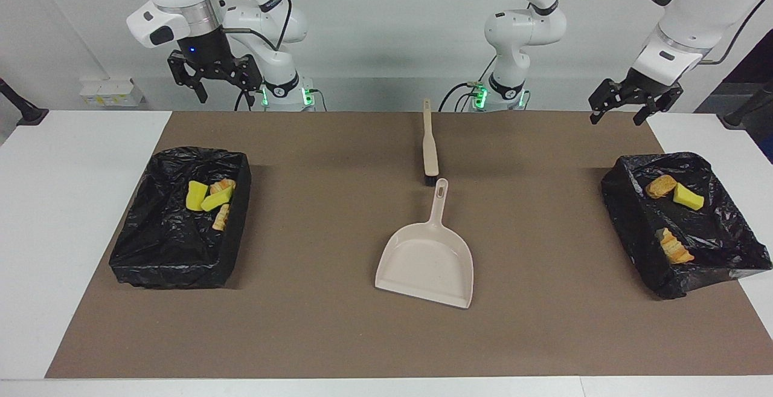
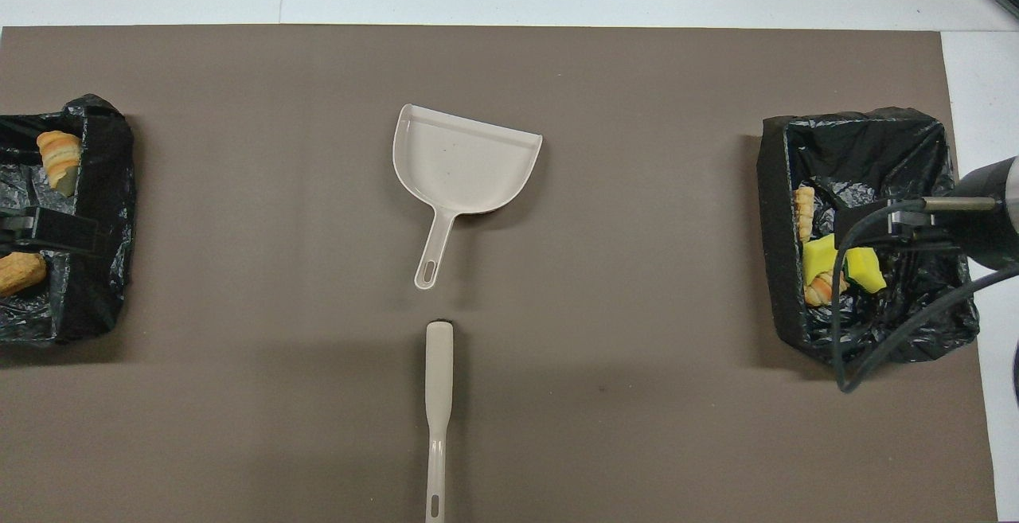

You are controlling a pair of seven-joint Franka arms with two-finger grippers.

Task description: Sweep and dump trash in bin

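Note:
Trash lies in two black-lined bins. The bin at the right arm's end holds yellow sponge pieces and two bread chunks. The bin at the left arm's end holds a bread chunk, a sponge piece and another chunk. The beige dustpan lies empty mid-mat, with the beige brush flat just nearer to the robots. My left gripper hangs open and empty, high over the left arm's end of the mat. My right gripper waits open and empty, raised near its base.
A brown mat covers most of the white table. In the overhead view the dustpan and brush lie in line at the middle, with a bin at each end. Black cables hang over the right arm's bin.

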